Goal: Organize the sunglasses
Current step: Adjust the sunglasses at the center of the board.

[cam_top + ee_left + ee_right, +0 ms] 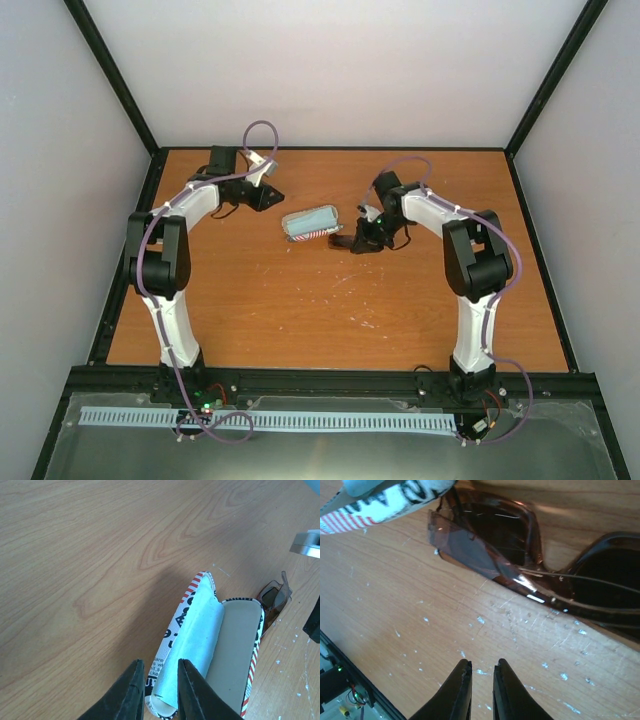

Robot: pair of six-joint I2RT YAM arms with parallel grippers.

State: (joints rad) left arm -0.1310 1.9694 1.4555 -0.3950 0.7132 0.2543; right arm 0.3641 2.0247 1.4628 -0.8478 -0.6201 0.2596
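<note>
I'm seeing a flag-patterned case lying open near the middle of the wooden worktop, with a light blue cloth resting inside it, covering one half. From overhead, the case is sitting slightly toward twelve o'clock of centre. Pale scuffs and white specks are showing on the wood nearby.

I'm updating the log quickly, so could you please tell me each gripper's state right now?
Left gripper: nearly closed, holding nothing, to the left of the open flag-patterned case.
Right gripper: nearly closed, empty, near the brown-framed sunglasses.
</note>
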